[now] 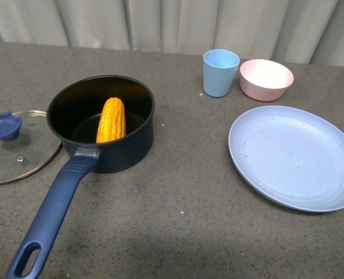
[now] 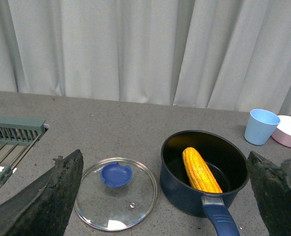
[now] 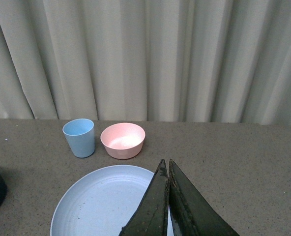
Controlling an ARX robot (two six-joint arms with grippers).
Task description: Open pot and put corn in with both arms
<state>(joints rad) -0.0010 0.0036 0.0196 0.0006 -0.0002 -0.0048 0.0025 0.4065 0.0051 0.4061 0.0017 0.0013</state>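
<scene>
Pincer on my left (image 2: 162,196) is spread wide, its two dark fingers (image 2: 42,201) at either side of the wrist view, holding nothing. My right pincer (image 3: 167,196) is pressed together, empty, short of the blue plate (image 1: 294,157). On the bench (image 1: 178,226) the pot (image 1: 102,125) stands open, its long handle pointing toward me. Its corn (image 1: 111,120) lies inside, leaning against the far wall. Its glass lid (image 1: 15,145) with a blue knob lies flat just left of the pot. Farther right, a blue cup (image 1: 221,72) and pink bowl (image 1: 266,79) stand side by side.
</scene>
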